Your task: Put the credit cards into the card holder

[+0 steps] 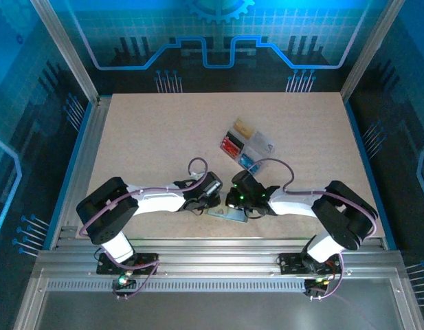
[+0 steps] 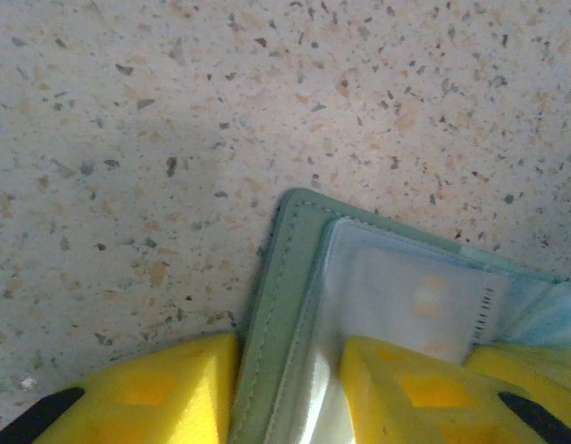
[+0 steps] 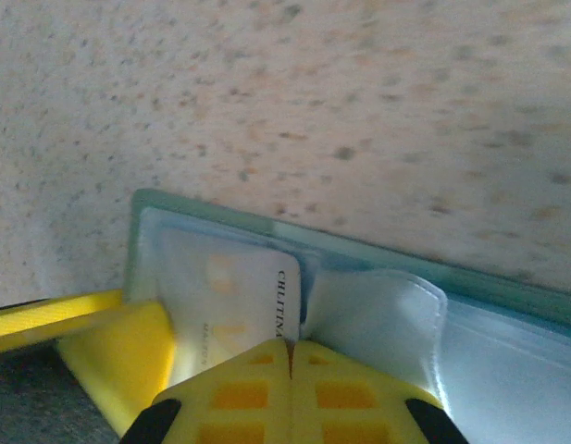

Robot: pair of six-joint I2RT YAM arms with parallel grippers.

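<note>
- The card holder lies on the table near its front edge, between the two grippers and well apart from the clear tray.
- It is open: the left wrist view shows the sage-green cover with its stitched edge, and inside it the clear plastic sleeves.
- The left gripper has its jaws partly open, one on each side of the cover's edge. Both seem to touch it, so I judge that it pinches the holder to keep it steady.
- The right gripper has its jaws fully together. The edge of a pale card runs into the line where they meet, so it seems to hold this thin card.
- In the right wrist view, most of the pale card looks to be under the hazy clear sleeve, and one clear flap beside it stands lifted.
- The step in hand, as I judge it, is sliding this one card into a pocket of the holder.
- The next move calls for a straight push along the pocket, keeping the card flat so that it does not bend or catch the flap. Then the right jaws let go only when the card sits deep enough. The left jaws should not release before that, or the holder may slide.
- The other credit cards, tan, red and blue, wait in the tray, so much of the task is not yet done.
</note>
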